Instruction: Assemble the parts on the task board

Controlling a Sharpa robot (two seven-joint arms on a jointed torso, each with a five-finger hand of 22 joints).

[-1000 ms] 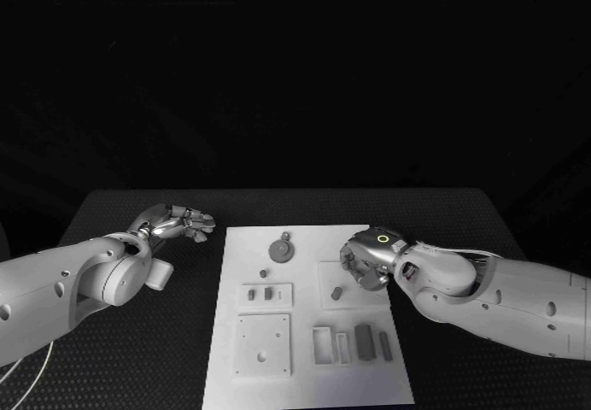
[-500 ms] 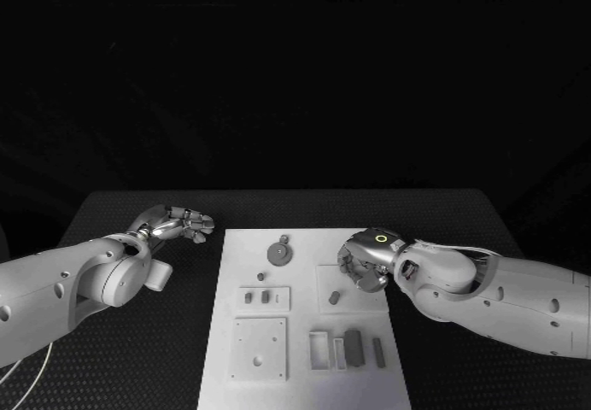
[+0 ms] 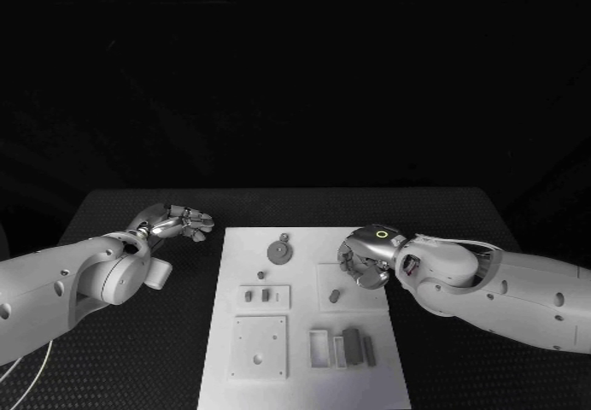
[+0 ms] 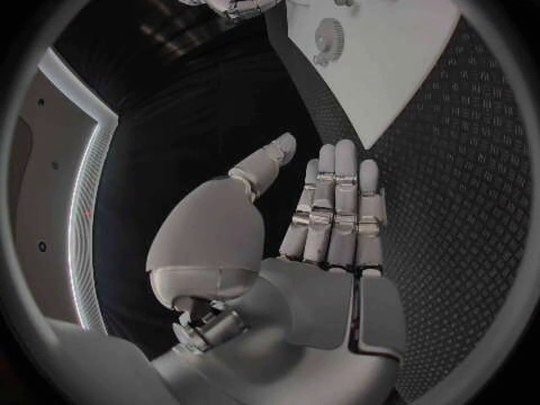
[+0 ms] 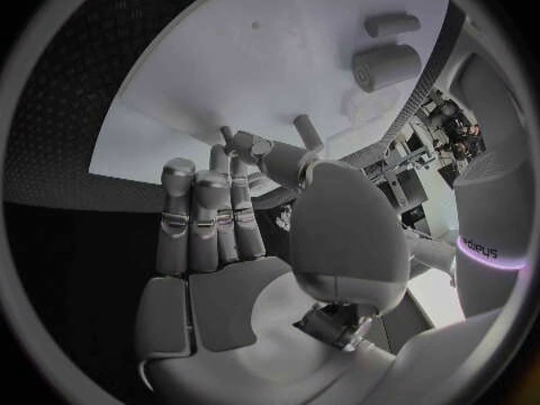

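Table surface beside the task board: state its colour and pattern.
Black, with a fine raised diamond-grid texture; the table shows it best in the left wrist view.

Black textured table (image 3: 148, 342), dark unlit backdrop behind it, curved white light strip (image 4: 85, 198) on wall

We see a black table (image 3: 136, 359) with a fine textured, studded surface (a grid of small bumps in the left wrist view (image 4: 472, 153)). It runs from nine o'clock to three o'clock, dark backdrop beyond at twelve.
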